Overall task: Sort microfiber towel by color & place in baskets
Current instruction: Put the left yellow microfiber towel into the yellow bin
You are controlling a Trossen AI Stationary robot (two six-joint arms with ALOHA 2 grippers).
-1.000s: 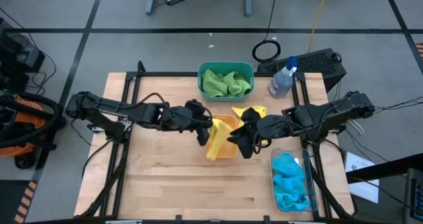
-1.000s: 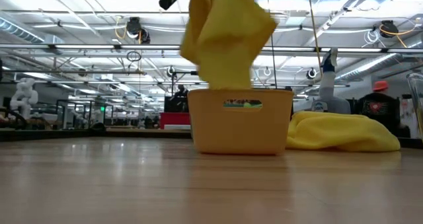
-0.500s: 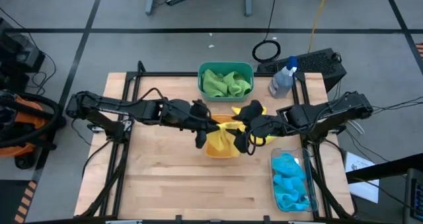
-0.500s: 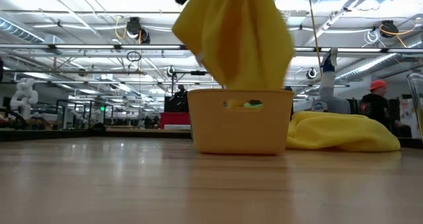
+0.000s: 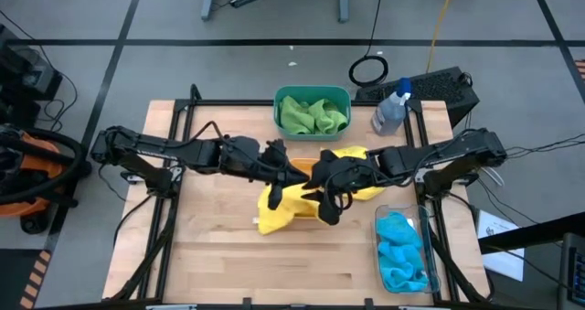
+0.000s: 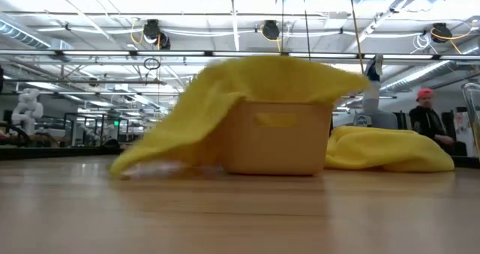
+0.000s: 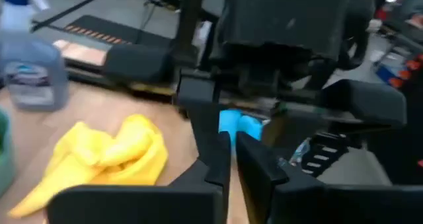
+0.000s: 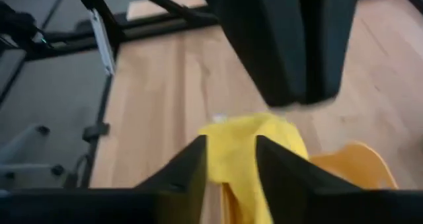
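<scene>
The left gripper (image 5: 277, 160) hovers at the table's middle, over the left part of the orange tub (image 6: 277, 141); its fingers (image 7: 221, 159) are pressed together on nothing. A yellow towel (image 5: 279, 208) lies draped over that tub, one end spilling onto the wood toward 7 o'clock. The right gripper (image 5: 327, 203) sits above it at 3 o'clock, fingers (image 8: 192, 171) spread, yellow cloth showing in the gap; whether they pinch it I cannot tell. A second yellow towel (image 5: 358, 156) lies on the table just at 2 o'clock of the tub. Green towels (image 5: 311, 114) fill the teal tub (image 5: 313, 91) at 12 o'clock; blue towels (image 5: 398, 251) fill the clear tub (image 5: 430, 264) at 4 o'clock.

To finish well, grip the spilled end, lift it over the rim and release low inside.
</scene>
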